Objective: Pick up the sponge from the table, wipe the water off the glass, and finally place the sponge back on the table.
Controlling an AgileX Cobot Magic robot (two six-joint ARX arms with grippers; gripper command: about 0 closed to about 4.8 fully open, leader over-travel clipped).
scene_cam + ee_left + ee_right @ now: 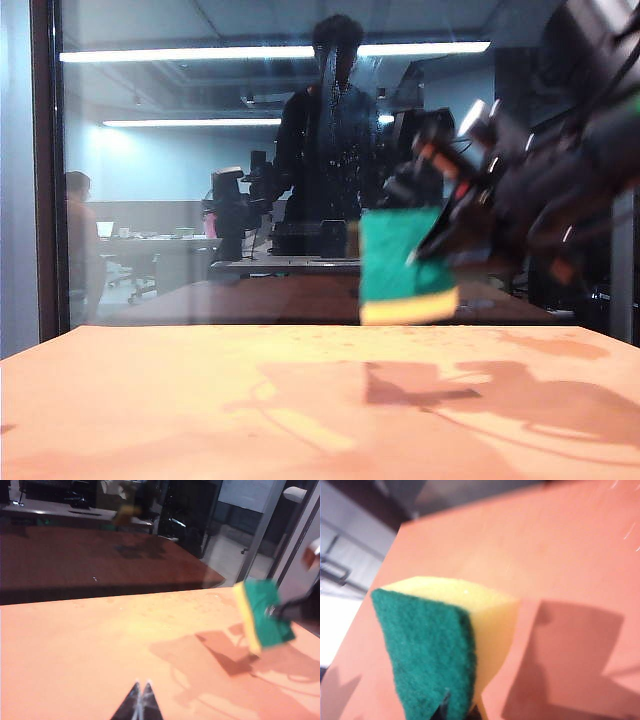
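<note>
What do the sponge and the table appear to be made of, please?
The sponge, held above the table in the right tool, looks like soft pale-yellow foam under a coarse, fibrous dark green scouring layer. The table seems a smooth, matte orange-peach board; the exact material is unclear.
</note>
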